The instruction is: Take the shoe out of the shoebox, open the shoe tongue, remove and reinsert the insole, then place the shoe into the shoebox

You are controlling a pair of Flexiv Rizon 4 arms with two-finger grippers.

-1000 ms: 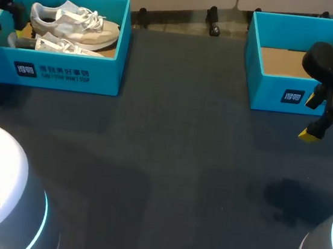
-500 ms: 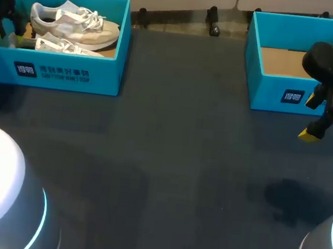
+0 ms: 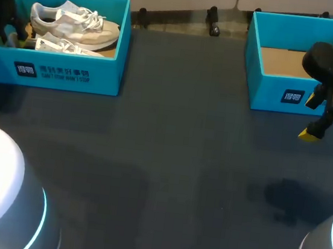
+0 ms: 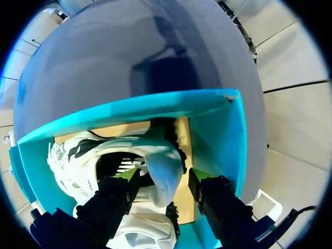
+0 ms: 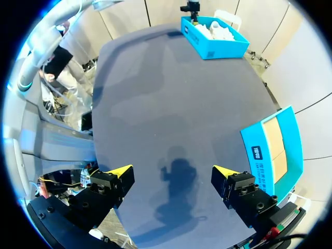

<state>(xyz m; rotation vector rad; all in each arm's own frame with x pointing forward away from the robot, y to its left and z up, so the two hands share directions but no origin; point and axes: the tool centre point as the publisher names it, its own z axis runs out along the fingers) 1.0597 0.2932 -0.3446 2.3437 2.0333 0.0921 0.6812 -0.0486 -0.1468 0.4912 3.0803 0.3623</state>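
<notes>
Two white sneakers [image 3: 75, 23] lie in the teal shoebox [image 3: 69, 75] at the table's far left. My left gripper [image 3: 13, 34] is down inside that box's left end. In the left wrist view its fingers straddle one sneaker's heel [image 4: 165, 168]: one finger [image 4: 127, 179] is inside the shoe's mouth and the other is outside the heel with a thin gap, so the gripper [image 4: 163, 179] is open. My right gripper [image 3: 311, 134] hangs open and empty above the table, in front of the second teal box [image 3: 279, 96]. That gripper [image 5: 174, 174] has only bare tabletop under it.
The second teal box [image 5: 270, 150] at the far right shows only its bare cardboard floor. The dark tabletop [image 3: 180, 162] stretches between the two boxes. The round bases of my arms sit at the near corners.
My left arm has shifted slightly over the box's left end and its fingers have drawn a little closer together. The shoes and my right arm have not moved.
</notes>
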